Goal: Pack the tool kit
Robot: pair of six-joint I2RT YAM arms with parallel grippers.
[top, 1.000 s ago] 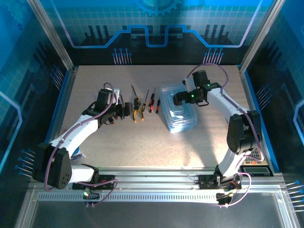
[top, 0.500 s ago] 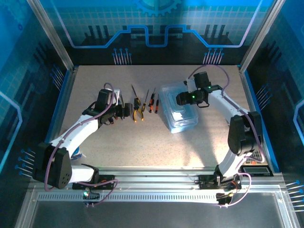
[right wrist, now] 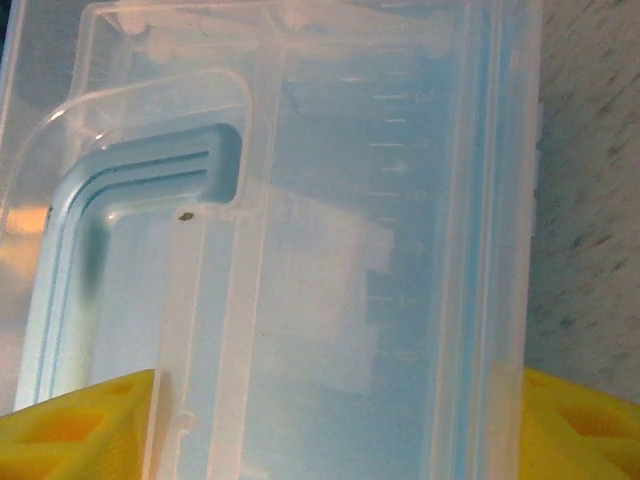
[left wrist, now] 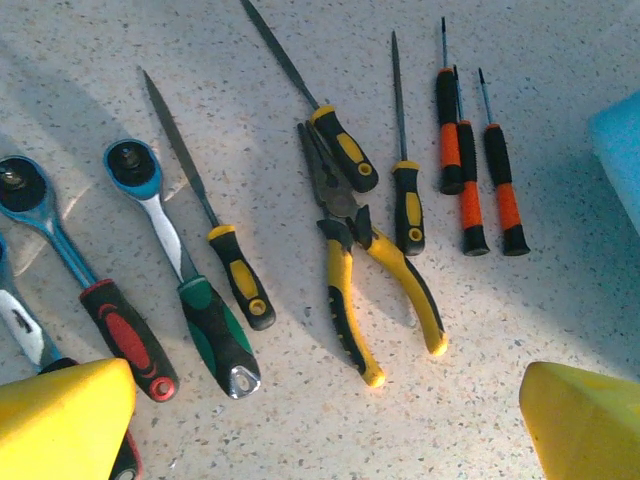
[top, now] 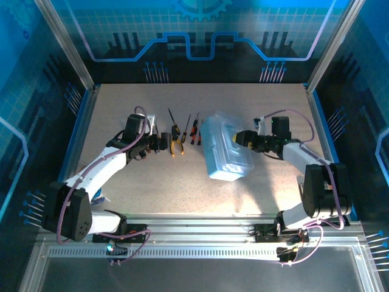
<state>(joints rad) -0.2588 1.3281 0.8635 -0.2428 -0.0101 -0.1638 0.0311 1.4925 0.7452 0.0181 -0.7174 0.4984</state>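
Top external view: the right gripper [top: 244, 139] grips the right side of the light-blue case [top: 225, 152], just right of the table's centre. The left gripper [top: 165, 143], fingers spread wide, hovers over the pliers [top: 176, 146] and screwdrivers [top: 194, 131], laid in a row mid-table, left of the case.

Nothing legible anywhere. The case [right wrist: 300, 120], between the right gripper [right wrist: 330, 445] fingers, bears a moulded scale [right wrist: 395, 170] of short lines just ahead of that gripper; faint marks beside the lines may be numerals, too blurred to read
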